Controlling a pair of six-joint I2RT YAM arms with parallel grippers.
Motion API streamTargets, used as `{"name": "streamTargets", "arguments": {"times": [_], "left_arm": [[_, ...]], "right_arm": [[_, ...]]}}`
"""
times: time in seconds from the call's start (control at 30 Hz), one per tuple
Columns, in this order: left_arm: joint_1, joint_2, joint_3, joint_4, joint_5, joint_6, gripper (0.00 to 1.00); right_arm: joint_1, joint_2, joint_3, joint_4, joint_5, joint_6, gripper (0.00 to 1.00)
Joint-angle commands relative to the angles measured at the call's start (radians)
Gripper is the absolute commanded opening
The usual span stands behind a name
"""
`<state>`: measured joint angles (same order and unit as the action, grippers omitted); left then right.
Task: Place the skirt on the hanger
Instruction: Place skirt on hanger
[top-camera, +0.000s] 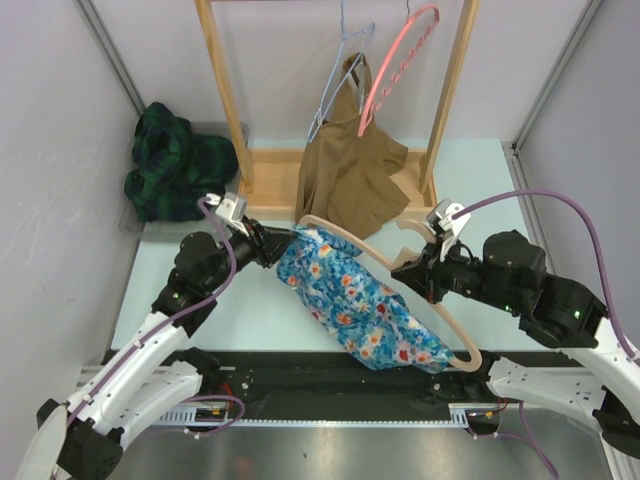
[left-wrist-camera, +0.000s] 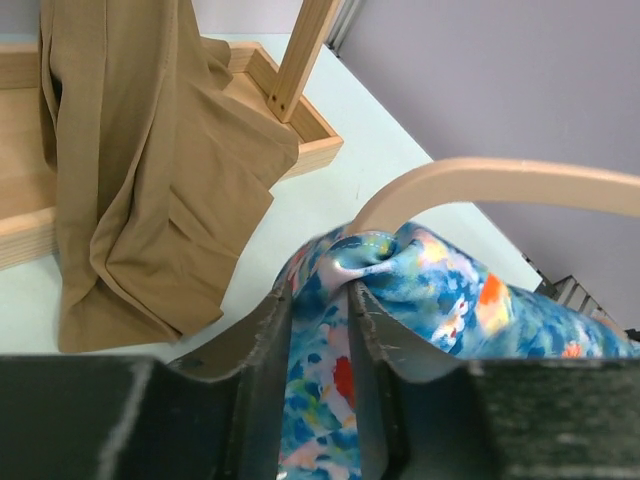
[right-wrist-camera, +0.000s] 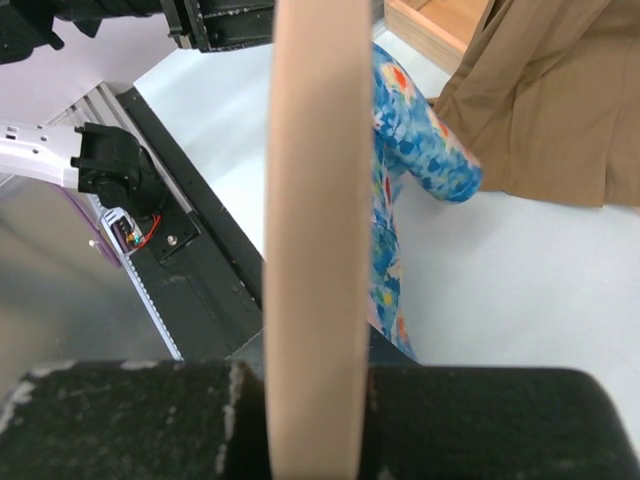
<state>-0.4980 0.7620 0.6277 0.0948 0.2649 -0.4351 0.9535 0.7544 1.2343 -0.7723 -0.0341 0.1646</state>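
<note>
The blue floral skirt (top-camera: 360, 305) is at one tip of the wooden hanger (top-camera: 350, 238), which slants across the table in the top view. My left gripper (top-camera: 285, 245) sits at the skirt's upper left end. In the left wrist view its jaws (left-wrist-camera: 320, 300) stand slightly apart, with skirt fabric (left-wrist-camera: 450, 290) lying loosely between them under the hanger's curve (left-wrist-camera: 500, 180). My right gripper (top-camera: 405, 270) is shut on the hanger near its middle. The right wrist view shows the hanger bar (right-wrist-camera: 315, 200) clamped in that gripper (right-wrist-camera: 315, 370), the skirt (right-wrist-camera: 410, 130) draped behind it.
A brown garment (top-camera: 350, 180) hangs from the wooden rack (top-camera: 225, 100) at the back, its hem reaching past the rack's base. A pink hanger (top-camera: 400, 60) and a wire hanger (top-camera: 345, 60) hang beside it. A dark green plaid garment (top-camera: 175, 165) lies at the back left.
</note>
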Motion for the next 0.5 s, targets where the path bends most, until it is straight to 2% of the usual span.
{"name": "streamTargets", "arguments": {"times": [0.0,0.1,0.13,0.2,0.23,0.33,0.47], "left_arm": [[-0.001,-0.001,0.064,0.033,0.01,-0.005,0.36],[-0.001,-0.012,0.082,0.013,0.017,-0.004,0.52],[-0.001,-0.024,0.093,0.003,0.013,-0.004,0.67],[0.001,-0.039,0.101,-0.024,-0.01,0.005,0.79],[-0.001,-0.05,0.112,-0.038,-0.022,0.01,0.89],[-0.001,-0.096,0.138,-0.086,-0.058,0.03,1.0],[-0.001,-0.106,0.194,-0.087,0.098,0.126,1.0]], "right_arm": [[-0.001,0.006,0.044,0.071,-0.032,0.007,0.0],[-0.001,0.023,0.044,0.079,-0.044,0.012,0.0],[-0.002,0.029,0.045,0.085,-0.046,0.01,0.0],[-0.001,0.034,0.045,0.091,-0.047,0.007,0.0],[-0.001,0.034,0.045,0.1,-0.049,0.007,0.0],[-0.001,0.036,0.045,0.11,-0.058,0.003,0.0],[-0.001,0.04,0.045,0.107,-0.137,-0.014,0.0]]}}
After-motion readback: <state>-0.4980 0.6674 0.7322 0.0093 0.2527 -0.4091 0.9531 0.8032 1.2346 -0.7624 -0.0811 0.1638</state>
